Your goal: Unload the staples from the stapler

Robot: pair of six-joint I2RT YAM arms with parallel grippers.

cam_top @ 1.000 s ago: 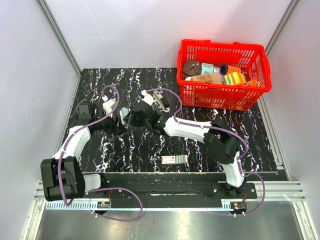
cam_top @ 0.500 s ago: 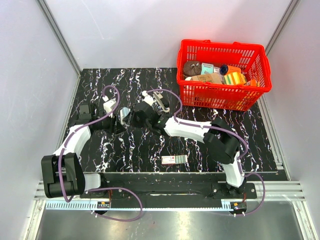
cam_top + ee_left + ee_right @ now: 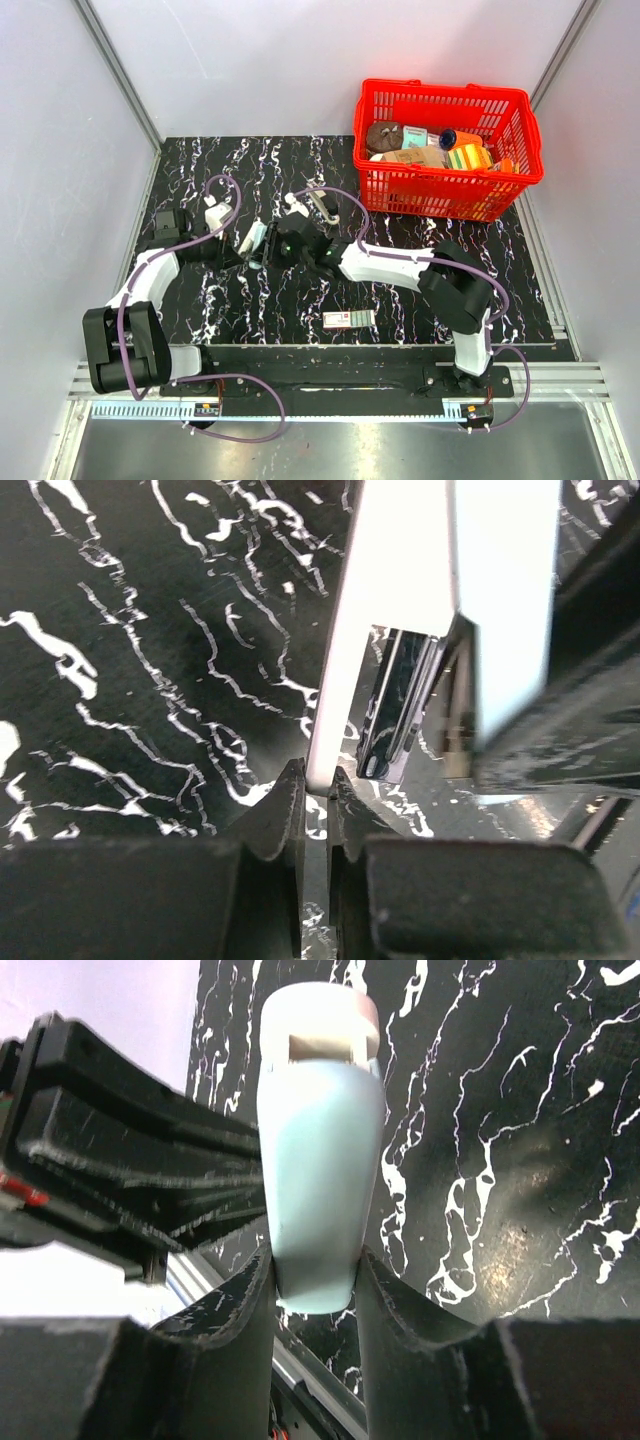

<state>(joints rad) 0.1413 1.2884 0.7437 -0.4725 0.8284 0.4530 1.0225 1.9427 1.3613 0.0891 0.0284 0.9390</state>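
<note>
My right gripper [image 3: 315,1262] clamps the pale blue stapler [image 3: 320,1150]; my left gripper [image 3: 316,780] is pinched shut on its white edge. The stapler [image 3: 319,204] is held between my two grippers. The label on the box [image 3: 349,319] is unreadable.

Probably a robotics lab cell: plain grey wall panels [image 3: 300,60], aluminium rail [image 3: 575,380], marbled black mat [image 3: 400,310].

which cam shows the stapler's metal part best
Left wrist: the stapler shows its shiny metal channel close and sharp, mid-frame. The right wrist view shows only a pale blue-white casing gripped in the right end effector, no metal. The top external view shows just a tiny pale shape between the arms.
</note>
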